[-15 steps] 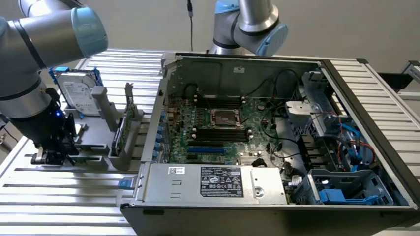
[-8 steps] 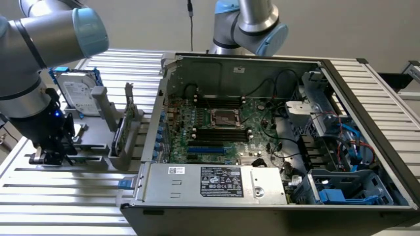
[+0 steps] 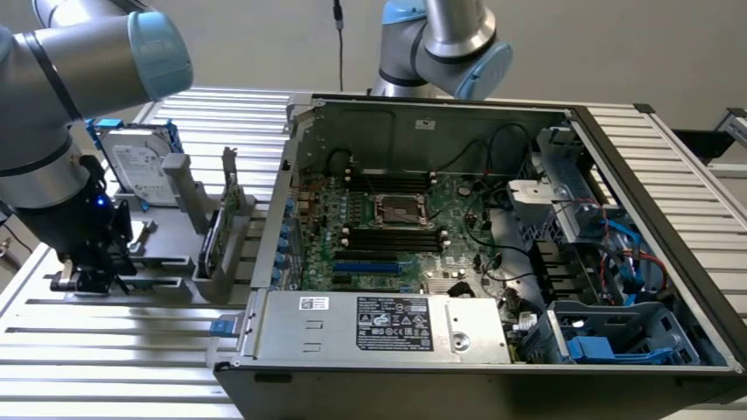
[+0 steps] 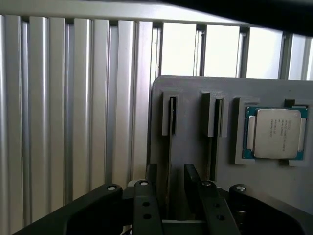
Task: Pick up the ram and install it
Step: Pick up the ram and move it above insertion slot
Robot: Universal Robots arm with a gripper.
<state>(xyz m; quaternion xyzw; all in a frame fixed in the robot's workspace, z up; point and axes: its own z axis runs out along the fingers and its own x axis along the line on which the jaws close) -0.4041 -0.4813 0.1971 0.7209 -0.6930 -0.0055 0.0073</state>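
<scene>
Ram [image 4: 169, 147] is sitting in a gray holder [image 4: 190, 88] beside a second stick [image 4: 214, 142] and a silver processor [image 4: 276, 133]. The gripper [image 4: 169, 172] is straddling it, jaws spread apart. It is showing edge-on, thin and dark.

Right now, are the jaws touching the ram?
Apart. In the wrist view the gripper stands with jaws open either side of the ram, a gap showing at each.
</scene>
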